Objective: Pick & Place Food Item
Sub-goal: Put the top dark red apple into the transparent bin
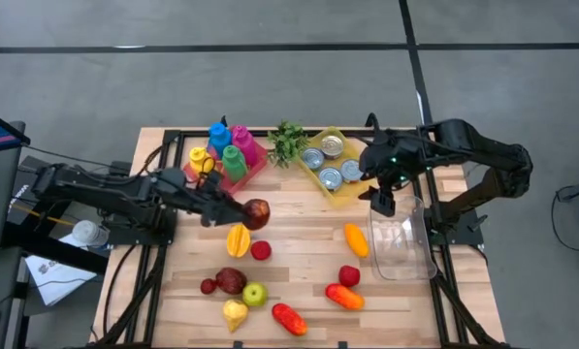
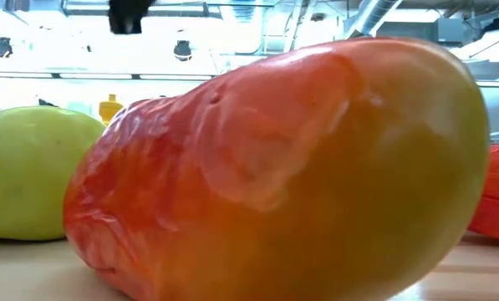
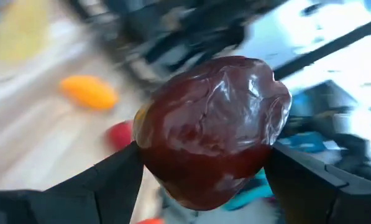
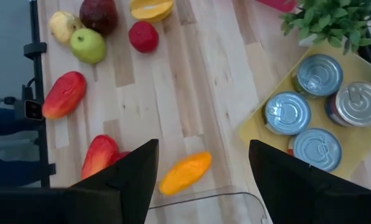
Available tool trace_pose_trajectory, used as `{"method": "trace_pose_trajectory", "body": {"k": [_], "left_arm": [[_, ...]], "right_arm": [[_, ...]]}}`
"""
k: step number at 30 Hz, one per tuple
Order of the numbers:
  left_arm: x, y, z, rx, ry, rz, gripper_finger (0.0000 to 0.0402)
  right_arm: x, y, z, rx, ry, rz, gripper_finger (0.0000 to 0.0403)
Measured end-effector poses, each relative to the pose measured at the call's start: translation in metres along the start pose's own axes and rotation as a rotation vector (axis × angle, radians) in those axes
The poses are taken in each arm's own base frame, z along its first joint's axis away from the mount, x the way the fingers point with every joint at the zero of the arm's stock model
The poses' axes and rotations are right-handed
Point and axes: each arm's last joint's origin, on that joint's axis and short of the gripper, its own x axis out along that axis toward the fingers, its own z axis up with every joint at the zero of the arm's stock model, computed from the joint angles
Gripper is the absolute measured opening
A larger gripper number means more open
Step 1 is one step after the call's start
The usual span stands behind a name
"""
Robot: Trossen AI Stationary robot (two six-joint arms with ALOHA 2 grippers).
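My left gripper (image 1: 242,212) reaches in from the table's left and is shut on a glossy dark red apple (image 1: 257,213), which fills the left wrist view (image 3: 210,130). My right gripper (image 1: 381,201) hangs open above the far end of a clear plastic container (image 1: 402,239) on the table's right side and touches nothing. The container's rim (image 4: 204,198) shows between its fingers (image 4: 129,177). Other fruit lies on the wood: a yellow-orange piece (image 1: 238,239), a small red one (image 1: 261,250) and an orange one (image 1: 356,239). My left gripper pinches the dark red apple by its two sides (image 3: 149,146), one finger (image 3: 110,180) on each side. The fingers come in about level from the table's left. The apple stands out past the fingertips and looks lifted clear of the table.
At the far edge stand a pink tray of coloured bottles (image 1: 227,150), a green plant (image 1: 287,142) and a yellow tray of cans (image 1: 333,165). More fruit lies near the near edge (image 1: 255,293). A red-orange mango (image 2: 282,167) and a green apple (image 2: 32,171) fill the low view.
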Motion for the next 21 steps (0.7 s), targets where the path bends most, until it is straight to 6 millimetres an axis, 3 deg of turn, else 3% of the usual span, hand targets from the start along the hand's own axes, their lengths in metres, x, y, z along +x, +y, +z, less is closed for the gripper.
{"method": "trace_pose_trajectory", "body": {"k": [6, 11, 15, 21], "left_arm": [[-0.001, -0.028, 0.014, 0.039, -0.072, -0.356, 0.0296], [-0.006, -0.039, 0.020, 0.019, -0.129, -0.480, 0.0296], [-0.003, -0.033, 0.018, 0.004, -0.137, -0.394, 0.0296], [0.023, 0.003, 0.015, 0.043, -0.125, -0.097, 0.0296]], "right_arm": [[0.000, 0.007, -0.002, 0.007, 0.003, 0.016, 0.0244], [0.000, 0.010, -0.003, -0.007, 0.004, 0.025, 0.0244], [0.000, 0.011, -0.003, -0.010, 0.005, 0.027, 0.0244], [0.000, 0.011, -0.003, 0.015, 0.009, 0.026, 0.0244]]}}
